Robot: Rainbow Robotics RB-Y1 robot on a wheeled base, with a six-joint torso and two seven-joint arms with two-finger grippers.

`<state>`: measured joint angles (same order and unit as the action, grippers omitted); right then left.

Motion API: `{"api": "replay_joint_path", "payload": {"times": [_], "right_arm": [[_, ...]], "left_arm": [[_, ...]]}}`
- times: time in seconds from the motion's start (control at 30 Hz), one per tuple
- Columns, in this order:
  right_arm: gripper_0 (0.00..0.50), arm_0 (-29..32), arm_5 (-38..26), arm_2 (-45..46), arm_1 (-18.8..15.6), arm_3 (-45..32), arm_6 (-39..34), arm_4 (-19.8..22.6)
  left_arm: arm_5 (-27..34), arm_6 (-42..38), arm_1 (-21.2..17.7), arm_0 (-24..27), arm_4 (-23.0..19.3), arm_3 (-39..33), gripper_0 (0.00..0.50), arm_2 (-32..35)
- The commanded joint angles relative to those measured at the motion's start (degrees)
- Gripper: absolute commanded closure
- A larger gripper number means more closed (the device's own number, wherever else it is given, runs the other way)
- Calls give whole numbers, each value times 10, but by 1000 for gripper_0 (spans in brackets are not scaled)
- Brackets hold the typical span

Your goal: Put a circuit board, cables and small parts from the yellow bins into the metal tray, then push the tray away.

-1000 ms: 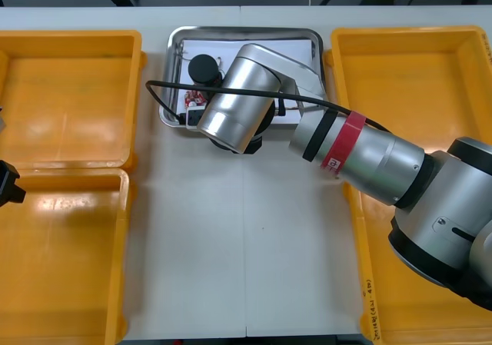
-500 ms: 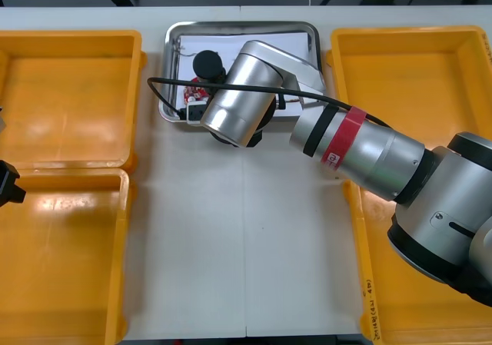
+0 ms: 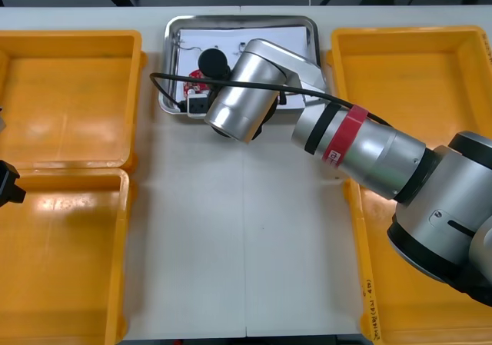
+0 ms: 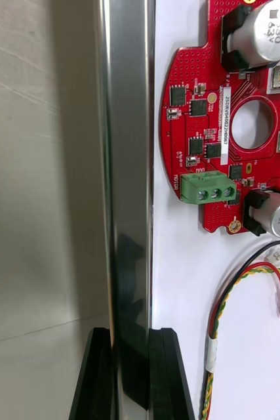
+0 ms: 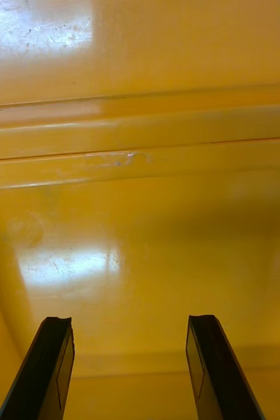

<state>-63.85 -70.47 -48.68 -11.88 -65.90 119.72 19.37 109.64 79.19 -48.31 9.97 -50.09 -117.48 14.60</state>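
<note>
1. Tray: at the middle of the table's far edge, between the two far bins, touching neither. Shiny rim, white inside.
2. Board: flat on the white floor, close inside the gripped rim and toward the tray's near-left corner. Round and red, with a hole at the middle and a green connector on its edge.
3. Red and yellow cable: on the tray floor just beside the board, nearer the fingers, curving alongside a black cable and ending in a small clear plug.
4. Right gripper: at the middle of the tray's near edge, on an arm reaching in from the table's right side. Closed on the rim: one finger outside, over the bare table; the other inside, over the white floor; apart only by the wall's thickness.
5. Left gripper: at the table's left edge, over a bin floor. Fingers wide apart, holding nothing.
</note>
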Motion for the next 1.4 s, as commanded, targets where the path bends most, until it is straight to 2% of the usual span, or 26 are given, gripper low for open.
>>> {"api": "replay_joint_path", "payload": {"times": [0.03, 0.9, 0.93, 0.97, 1.0, 1.03, 1.07, 1.1, 1.13, 1.23, 1.33, 1.4], "right_arm": [[500, -37, 21, 18, 6, 13, 26, -6], [500, -42, 54, 18, 4, 36, 44, -6], [424, -42, 55, 18, 4, 36, 45, -6], [387, -42, 56, 18, 4, 36, 46, -6], [324, -41, 56, 18, 4, 36, 49, -7], [237, -42, 56, 18, 4, 36, 51, -7], [185, -42, 56, 18, 4, 36, 51, -9], [111, -42, 56, 18, 4, 36, 54, -9], [79, -43, 56, 18, 3, 36, 55, -10], [41, -43, 56, 18, 1, 36, 61, -9], [39, -44, 53, 18, -2, 36, 70, -10], [21, -47, 44, 20, -2, 36, 77, -10]], "left_arm": [[4, 35, 4, -11, 5, -3, 0, 17], [4, 35, 4, -11, 5, -3, 0, 17], [4, 35, 4, -11, 5, -3, 0, 17], [4, 35, 4, -11, 5, -3, 0, 17], [4, 35, 4, -11, 5, -3, 0, 17], [4, 35, 4, -11, 5, -3, 0, 17], [4, 35, 4, -11, 5, -3, 0, 17], [4, 35, 4, -11, 5, -3, 0, 17], [4, 35, 4, -11, 5, -3, 0, 17], [4, 35, 4, -11, 5, -3, 0, 17], [4, 35, 4, -11, 5, -3, 0, 17], [4, 35, 4, -11, 5, -3, 0, 17]]}}
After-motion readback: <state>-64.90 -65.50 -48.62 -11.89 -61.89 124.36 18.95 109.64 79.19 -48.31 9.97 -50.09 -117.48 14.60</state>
